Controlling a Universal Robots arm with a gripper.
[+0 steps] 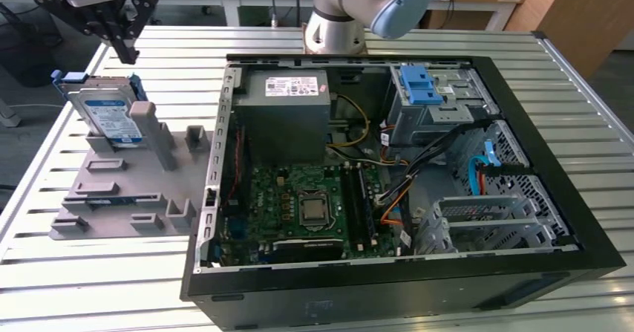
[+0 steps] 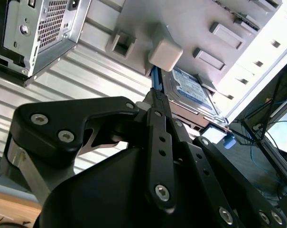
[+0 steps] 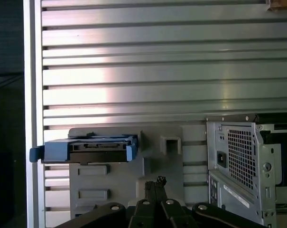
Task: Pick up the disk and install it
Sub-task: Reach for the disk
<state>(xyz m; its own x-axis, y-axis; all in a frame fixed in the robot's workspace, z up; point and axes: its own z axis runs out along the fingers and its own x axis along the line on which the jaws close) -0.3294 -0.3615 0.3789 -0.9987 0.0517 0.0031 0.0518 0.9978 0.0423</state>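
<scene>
Fingers (image 1: 126,50) together, empty, near the disk (image 1: 104,109) upright in its grey holder (image 1: 129,198); exterior view gives me the blue-white label (image 1: 111,122), first wrist view the blue frame (image 3: 58,151).

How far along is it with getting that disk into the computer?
Barely begun. The disk stands upright in its grey holder beside the open computer case. The gripper hangs above it, jaws shut, holding nothing. Picking up and installing are both left.
</scene>
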